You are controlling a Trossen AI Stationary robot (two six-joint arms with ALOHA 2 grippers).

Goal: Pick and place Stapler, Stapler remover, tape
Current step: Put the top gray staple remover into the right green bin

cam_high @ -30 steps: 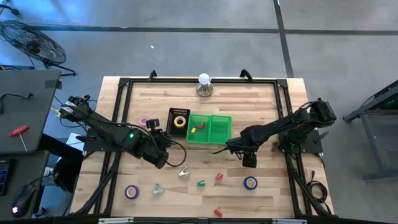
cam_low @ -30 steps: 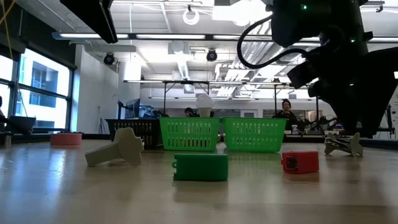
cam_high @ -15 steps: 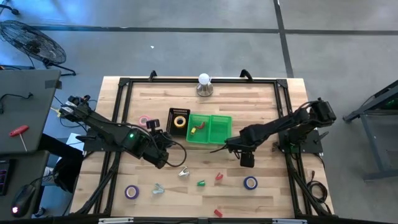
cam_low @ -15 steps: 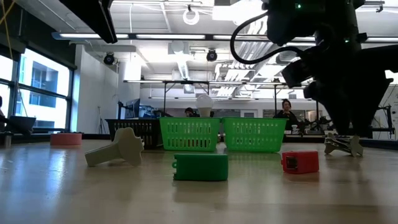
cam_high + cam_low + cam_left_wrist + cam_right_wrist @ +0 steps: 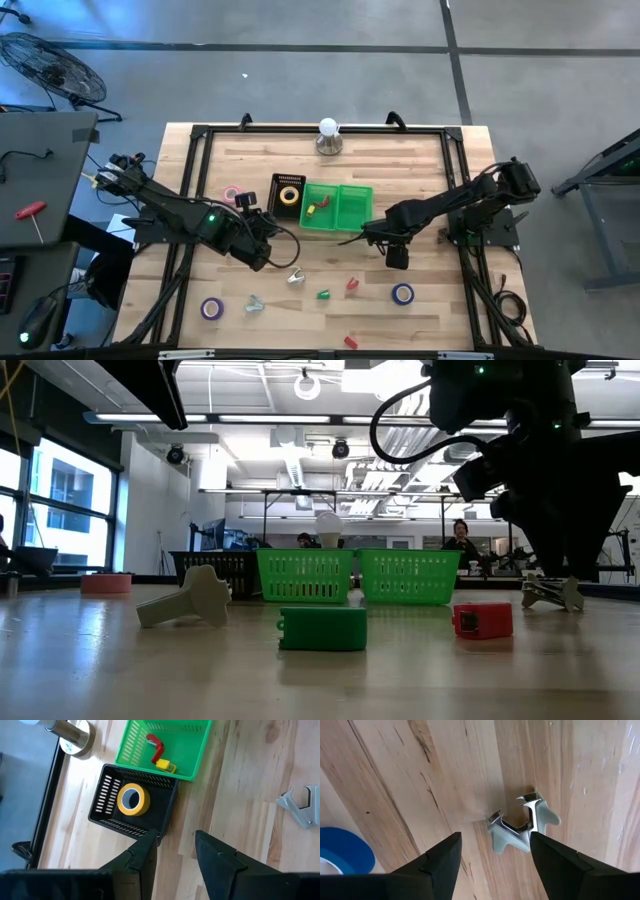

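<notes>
A grey stapler remover (image 5: 520, 827) lies flat on the wood right under my right gripper (image 5: 492, 851). That gripper (image 5: 558, 572) points straight down, open, a finger on either side of the remover and clear of it. The blue tape (image 5: 403, 293) lies beside it toward the near edge. My left gripper (image 5: 172, 857) hangs open and empty near the black basket (image 5: 112, 822), which holds the yellow tape (image 5: 132, 800). A red stapler and a yellow stapler lie in the green basket (image 5: 197, 747). A green stapler (image 5: 322, 628) and a red stapler (image 5: 482, 619) sit near the front.
Two more grey stapler removers (image 5: 296, 278) (image 5: 254, 303) lie loose on the table. So do the purple tape (image 5: 210, 308), the pink tape (image 5: 232, 193) and a small red piece (image 5: 350, 342) at the near edge. A lamp (image 5: 329, 135) stands at the far edge.
</notes>
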